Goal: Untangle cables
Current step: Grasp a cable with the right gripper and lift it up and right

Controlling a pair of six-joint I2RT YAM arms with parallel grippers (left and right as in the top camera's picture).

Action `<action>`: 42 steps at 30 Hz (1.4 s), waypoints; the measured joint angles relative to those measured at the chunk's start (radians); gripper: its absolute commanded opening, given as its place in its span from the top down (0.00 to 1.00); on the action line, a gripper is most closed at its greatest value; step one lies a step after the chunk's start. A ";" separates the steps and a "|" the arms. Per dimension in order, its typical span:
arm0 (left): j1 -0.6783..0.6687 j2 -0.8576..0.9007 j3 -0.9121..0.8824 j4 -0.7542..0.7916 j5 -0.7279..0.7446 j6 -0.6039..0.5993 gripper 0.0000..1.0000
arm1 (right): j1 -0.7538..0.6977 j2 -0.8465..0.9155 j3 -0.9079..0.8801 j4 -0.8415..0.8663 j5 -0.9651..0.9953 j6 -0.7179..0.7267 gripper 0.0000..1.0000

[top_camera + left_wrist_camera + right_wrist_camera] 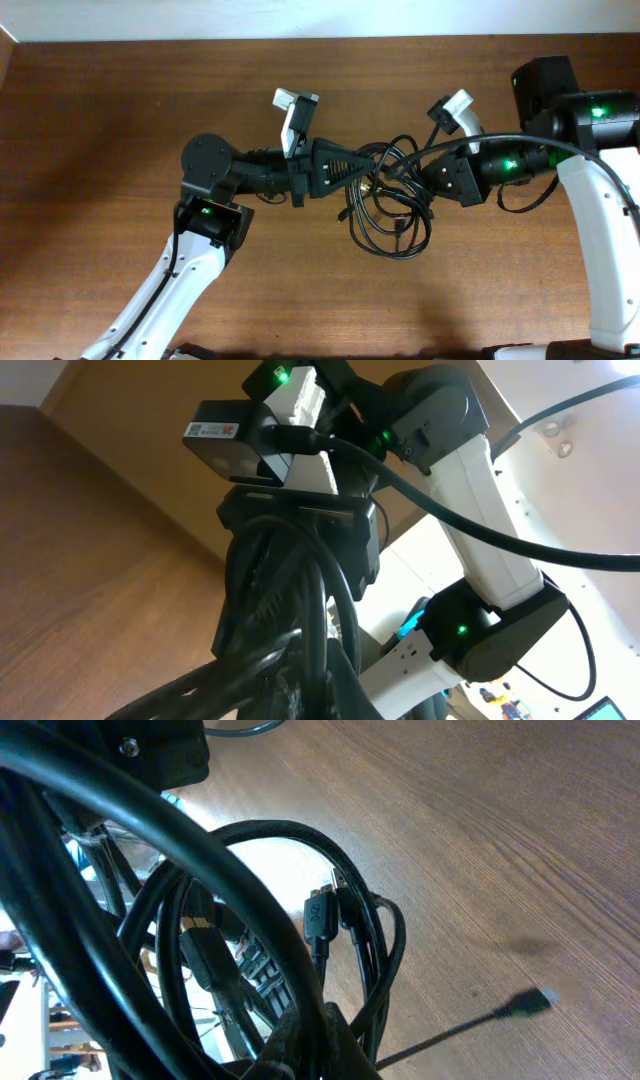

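The cables (395,240) are a tangle of thin black loops held up over the middle of the wooden table (100,120). My left gripper (368,172) reaches in from the left and is shut on one side of the bundle. My right gripper (420,180) faces it from the right and is shut on the other side. In the left wrist view the cables (312,610) rise out of the shut left gripper (330,695). The right wrist view has the right gripper (325,1045) clamped on a strand, with black plugs (318,920) hanging in the loops and one plug end (528,1004) sticking out in the air above the table.
The right arm's white link (470,470) and its thick black wiring (520,150) stand close behind the tangle. White camera mounts (295,105) sit on both wrists. Bare wood lies to the left (80,200) and in front (400,310).
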 measured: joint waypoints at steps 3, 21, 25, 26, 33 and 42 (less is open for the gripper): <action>0.000 0.000 0.000 0.000 -0.004 0.000 1.00 | 0.000 0.000 0.000 0.034 0.004 0.000 0.96; 0.011 0.000 0.006 -0.390 0.177 0.367 1.00 | 0.001 0.002 0.000 0.545 -0.150 0.426 0.96; -0.017 0.000 0.006 -0.397 0.173 0.421 1.00 | 0.002 0.002 -0.001 0.687 -0.201 0.545 0.96; -0.031 0.000 0.007 -0.417 0.168 0.439 1.00 | 0.002 0.002 -0.001 0.722 -0.220 0.576 0.96; -0.052 0.000 0.008 -0.615 0.073 0.565 1.00 | 0.002 0.002 -0.001 0.893 -0.271 0.738 0.96; -0.222 0.000 0.008 -0.613 -0.038 0.607 1.00 | 0.003 0.003 -0.003 1.075 -0.241 0.890 0.96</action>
